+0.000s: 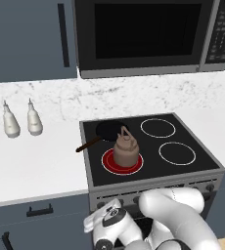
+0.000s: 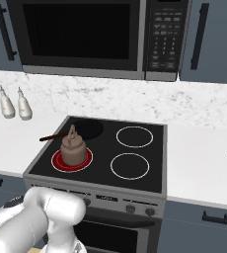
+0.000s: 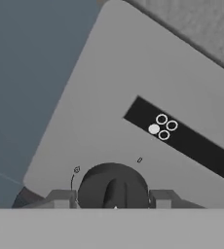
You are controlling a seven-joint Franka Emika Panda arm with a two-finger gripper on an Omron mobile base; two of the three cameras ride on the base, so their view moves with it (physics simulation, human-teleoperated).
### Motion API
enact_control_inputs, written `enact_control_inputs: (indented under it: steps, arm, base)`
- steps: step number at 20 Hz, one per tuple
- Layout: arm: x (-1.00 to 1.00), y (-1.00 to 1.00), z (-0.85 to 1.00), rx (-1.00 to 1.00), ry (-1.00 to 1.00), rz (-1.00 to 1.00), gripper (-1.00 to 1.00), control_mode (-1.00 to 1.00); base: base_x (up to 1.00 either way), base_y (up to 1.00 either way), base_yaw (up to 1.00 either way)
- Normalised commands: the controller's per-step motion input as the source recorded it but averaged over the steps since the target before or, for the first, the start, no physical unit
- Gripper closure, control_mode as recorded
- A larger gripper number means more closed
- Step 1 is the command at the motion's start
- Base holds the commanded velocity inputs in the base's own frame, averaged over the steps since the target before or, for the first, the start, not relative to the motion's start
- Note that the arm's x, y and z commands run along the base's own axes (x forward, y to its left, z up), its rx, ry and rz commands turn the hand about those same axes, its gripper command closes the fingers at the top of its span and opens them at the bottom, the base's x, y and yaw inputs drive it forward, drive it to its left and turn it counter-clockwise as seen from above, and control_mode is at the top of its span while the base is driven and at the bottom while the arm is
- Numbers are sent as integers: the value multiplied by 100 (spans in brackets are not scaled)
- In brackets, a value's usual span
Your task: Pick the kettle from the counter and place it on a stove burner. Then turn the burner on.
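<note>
The small squat brown-copper kettle (image 1: 125,149) with a loop handle sits upright on the front left burner (image 1: 109,165) of the black glass stove (image 1: 192,168), and that burner ring glows red. Just behind the kettle lies a flat black pan (image 1: 109,129) with a brown handle that sticks out to the left over the edge of the stove. The other two burners you can see well are plain white rings. The white marbled worktop (image 1: 36,161) stretches out to the left of the stove, and two white bottles (image 1: 21,119) stand side by side near the wall, well apart from the kettle. A big dark microwave (image 1: 144,34) hangs above the stove. In the hand view, the claw (image 3: 113,199) is down at the grey front panel of the stove, and its two fingers stand one on each side of a round dark knob (image 3: 113,187), pinching it. Next to the knob is a little black strip with four small circles (image 3: 161,127), one of them filled in white.
</note>
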Motion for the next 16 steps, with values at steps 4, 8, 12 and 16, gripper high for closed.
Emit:
enact_control_inputs:
  steps: [4,8,12,16]
  arm:
    - [-4,13,0,-20,0,0,100,-100]
    - [-1,9,0,-20,0,0,100,-100]
    - [0,6,2,-17,0,0,100,-100]
    - [0,3,6,-16,0,0,100,-100]
  base:
    - [0,0,0]
    - [0,0,0]
    - [0,0,0]
    - [0,0,0]
